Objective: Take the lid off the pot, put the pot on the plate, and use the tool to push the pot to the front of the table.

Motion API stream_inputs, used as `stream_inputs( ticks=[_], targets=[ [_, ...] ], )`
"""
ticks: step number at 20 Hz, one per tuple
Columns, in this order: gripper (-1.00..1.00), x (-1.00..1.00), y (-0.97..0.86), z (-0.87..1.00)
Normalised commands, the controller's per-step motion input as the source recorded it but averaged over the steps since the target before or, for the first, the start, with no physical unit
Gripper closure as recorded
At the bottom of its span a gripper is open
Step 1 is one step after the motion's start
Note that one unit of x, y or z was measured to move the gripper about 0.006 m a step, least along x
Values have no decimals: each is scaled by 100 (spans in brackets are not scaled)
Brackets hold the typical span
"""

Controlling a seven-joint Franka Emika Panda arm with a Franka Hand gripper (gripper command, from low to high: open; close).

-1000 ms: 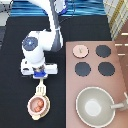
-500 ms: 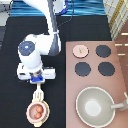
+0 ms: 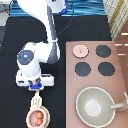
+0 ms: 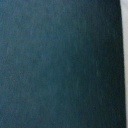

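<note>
The pot (image 3: 37,118), pink-tan with reddish contents, sits on the cream plate (image 3: 30,114) near the exterior view's bottom left, on the black table (image 3: 12,45). The cream tool (image 3: 36,102) stands between the pot and my gripper (image 3: 35,91), its broad head against the pot. My gripper is just above the pot in the view, shut on the tool's handle. The pale pink lid (image 3: 80,50) lies apart on the stove's top-left burner spot. In the wrist view there is only dark tabletop (image 4: 55,65).
The pinkish-brown stove counter (image 3: 118,65) fills the exterior view's right, with three black burners (image 3: 103,51) showing. A large grey-beige sink (image 3: 95,106) with its faucet sits at the bottom right. My white arm reaches down from the top.
The gripper and tool have moved toward the exterior view's bottom. The pot on its plate has slid the same way, closer to the table's front edge.
</note>
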Motion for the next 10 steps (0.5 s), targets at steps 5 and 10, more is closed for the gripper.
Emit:
stream_inputs(
  ticks=[5, 10],
  targets=[
    [100, -64, 13, 48],
    [100, -64, 5, 34]
  ],
)
